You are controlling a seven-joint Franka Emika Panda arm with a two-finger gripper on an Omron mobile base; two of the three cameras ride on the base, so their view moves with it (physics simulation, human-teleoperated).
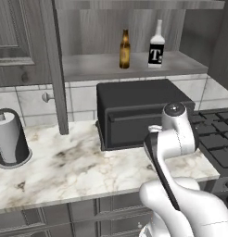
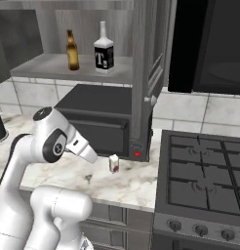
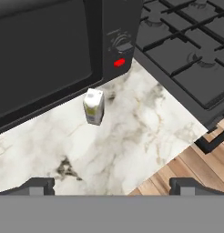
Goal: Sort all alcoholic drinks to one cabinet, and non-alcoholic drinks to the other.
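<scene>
- Closest to my hand camera are the two dark fingertips of the gripper [image 3: 112,184], low in the view. They stand far apart with bare marble between them, holding nothing.
- Past the fingers I see the counter [image 3: 132,136], a glossy white marble with grey and brown veining. Its front edge cuts off over wood-plank flooring [image 3: 177,175].
- A small carton [image 3: 94,106] stands upright on the marble just in front of the microwave [image 3: 45,54]. It is boxy, white with a greenish band, and too small for me to read any print.
- The microwave is a matte black box with a dial and a red button at its corner. From the left base view its right side is hidden behind my arm.
- The gas hob [image 3: 186,41] has black cast grates. Its far burners are cropped by the frame.
- The slim brown glass beer bottle [image 1: 124,49] stands on the grey wood-grain cabinet shelf [image 1: 102,65] above the microwave.
- The taller white bottle [image 1: 156,45] with the black label marked "T" stands upright near it, the two apart.
- A paper towel roll [image 1: 8,134] sits in a dark holder at the left, partly cropped.
</scene>
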